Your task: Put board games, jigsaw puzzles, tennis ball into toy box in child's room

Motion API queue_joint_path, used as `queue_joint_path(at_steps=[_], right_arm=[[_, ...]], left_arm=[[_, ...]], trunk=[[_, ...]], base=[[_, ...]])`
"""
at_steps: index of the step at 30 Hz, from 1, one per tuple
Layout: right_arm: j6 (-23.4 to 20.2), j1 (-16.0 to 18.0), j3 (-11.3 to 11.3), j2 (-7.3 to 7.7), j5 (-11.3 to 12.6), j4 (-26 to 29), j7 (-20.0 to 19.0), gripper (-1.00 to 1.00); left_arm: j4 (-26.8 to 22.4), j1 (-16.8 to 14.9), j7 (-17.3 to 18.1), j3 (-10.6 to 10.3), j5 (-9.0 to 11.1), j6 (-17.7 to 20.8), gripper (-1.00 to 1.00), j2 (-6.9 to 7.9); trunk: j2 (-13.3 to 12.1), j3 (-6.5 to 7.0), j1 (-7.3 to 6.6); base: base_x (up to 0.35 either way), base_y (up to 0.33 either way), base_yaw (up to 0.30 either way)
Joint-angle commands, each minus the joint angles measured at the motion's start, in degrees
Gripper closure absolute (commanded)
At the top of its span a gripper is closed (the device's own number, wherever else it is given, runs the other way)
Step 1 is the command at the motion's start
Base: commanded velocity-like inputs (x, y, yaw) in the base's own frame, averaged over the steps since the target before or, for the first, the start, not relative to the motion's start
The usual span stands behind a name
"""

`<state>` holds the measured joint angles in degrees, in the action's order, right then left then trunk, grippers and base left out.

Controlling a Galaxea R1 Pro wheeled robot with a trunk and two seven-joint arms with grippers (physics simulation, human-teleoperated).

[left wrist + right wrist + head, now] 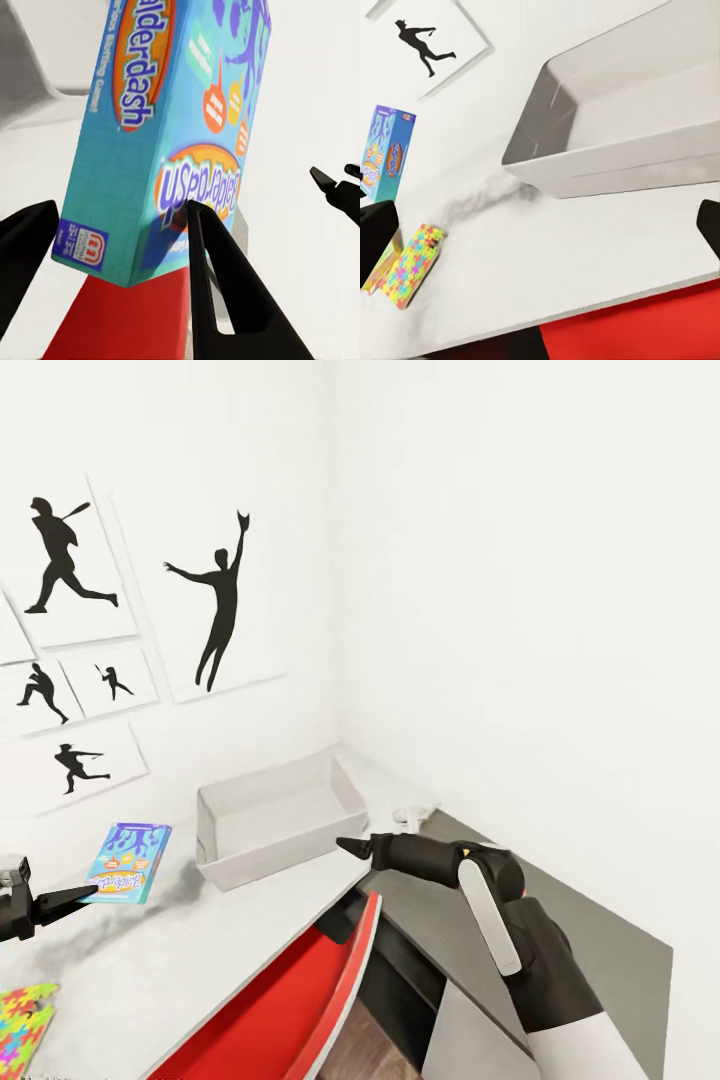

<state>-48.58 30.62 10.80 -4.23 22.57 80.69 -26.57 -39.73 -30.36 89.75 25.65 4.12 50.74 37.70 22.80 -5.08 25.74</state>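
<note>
Game: a blue Balderdash box (128, 862), raised over the desk and tilted, to the left of the toy box; in the left wrist view (161, 127) one black finger lies across its printed face and the other stands off to the side of it.
Left gripper (60, 903): pinching the game at its near end; in the left wrist view (120, 247) the fingers (225, 292) are spread about as wide as the box.
Toy box (275, 820): white, open-topped, on the desk near the wall corner, nothing seen inside it; the right wrist view (615, 127) looks at its front wall.
Puzzle: a multicoloured box (22, 1025) flat on the desk at the near left; in the right wrist view (411, 264) it lies well apart from the toy box.
Right gripper (352, 847): spread wide open just beside the toy box's near right corner, holding nothing.
Desk (150, 970): white, with a grey smudge (484, 199) between toy box and puzzle.
Chair (300, 1000): red, tucked at the desk's front edge.
Wall: baseball silhouette prints (65, 560) on the left.
</note>
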Motion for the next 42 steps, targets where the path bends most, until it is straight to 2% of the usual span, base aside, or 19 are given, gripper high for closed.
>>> queue_joint_path(at_steps=[1, 9, 25, 42], right_arm=[[-0.3, 0.1, -0.1, 0.03, -0.1, 0.0, -0.2, -1.0], [-0.3, 0.1, -0.1, 0.18, 0.1, 0.0, -0.2, -1.0], [-0.2, 0.1, 0.0, -0.01, 0.1, -0.4, -0.1, -1.0], [-0.2, 0.1, 0.2, -0.43, -0.1, -0.4, 0.2, -1.0]], left_arm=[[0.0, -0.1, 0.2, 0.0, 0.0, 0.6, 1.0, 0.01], [0.0, -0.1, 0.2, 0.0, 0.0, 0.6, 1.0, 0.01], [0.0, -0.1, 0.2, 0.0, 0.0, 0.6, 1.0, 0.01], [0.0, 0.0, 0.2, 0.0, 0.0, 0.7, 1.0, 0.01]], trunk=[[0.1, -0.11, 0.05], [0.1, -0.07, 0.05], [0.1, -0.07, 0.05], [0.1, -0.07, 0.05]], base=[[0.097, -0.017, 0.27], [0.092, -0.04, 0.135], [0.155, -0.006, 0.004], [0.036, -0.017, 0.0]])
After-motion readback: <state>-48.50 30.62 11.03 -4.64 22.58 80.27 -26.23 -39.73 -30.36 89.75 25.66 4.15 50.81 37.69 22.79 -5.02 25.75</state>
